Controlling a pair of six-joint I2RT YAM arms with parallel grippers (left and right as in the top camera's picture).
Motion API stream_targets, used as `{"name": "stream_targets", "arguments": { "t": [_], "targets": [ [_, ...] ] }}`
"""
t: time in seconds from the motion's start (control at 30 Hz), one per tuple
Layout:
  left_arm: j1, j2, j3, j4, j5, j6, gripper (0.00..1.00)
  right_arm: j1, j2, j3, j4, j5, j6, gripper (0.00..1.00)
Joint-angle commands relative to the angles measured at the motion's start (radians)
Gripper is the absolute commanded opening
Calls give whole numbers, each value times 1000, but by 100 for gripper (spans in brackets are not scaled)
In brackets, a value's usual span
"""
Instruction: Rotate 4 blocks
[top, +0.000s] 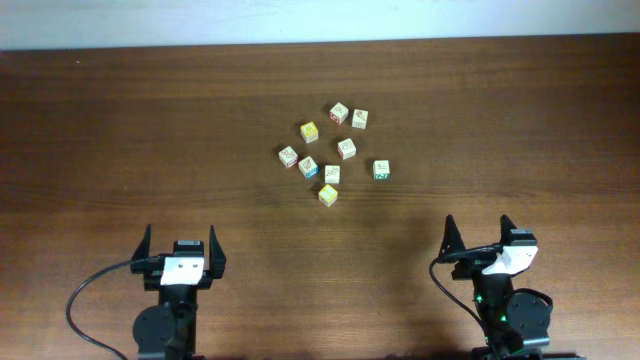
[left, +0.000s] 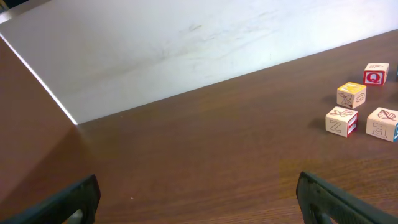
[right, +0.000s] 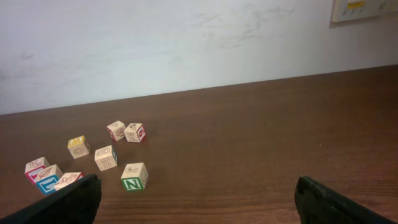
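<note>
Several small pale wooden blocks lie in a loose cluster on the dark wooden table (top: 120, 130), centre right. Among them are a yellow-faced block (top: 328, 194) nearest the arms and a green-trimmed block (top: 381, 170) on the right. The left wrist view catches a red Q block (left: 375, 73) and a yellow-topped one (left: 351, 94) far right. In the right wrist view the green N block (right: 134, 176) lies ahead and left. My left gripper (top: 180, 240) (left: 199, 202) and right gripper (top: 478, 232) (right: 198, 202) both stand open and empty near the front edge, well short of the blocks.
A white wall (right: 186, 43) rises behind the table's far edge, with a pale wall plate (right: 360, 9) at the upper right. A black cable (top: 85, 295) loops beside the left arm's base.
</note>
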Motion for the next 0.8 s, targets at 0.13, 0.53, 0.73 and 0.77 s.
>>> {"name": "stream_targets", "arguments": {
  "t": [0.13,0.53,0.73,0.77],
  "targets": [
    [7,-6,-4,-2,4,13,99,5,-6,-8,-4,-2,7,98],
    [7,-6,-4,-2,4,12,99,5,-6,-8,3,6,6,98],
    [6,2,-3,1,94,12,99,5,-6,-8,3,-29,6,98],
    [6,2,-3,22,162,6,99,5,-6,4,3,-48,6,99]
  ]
}}
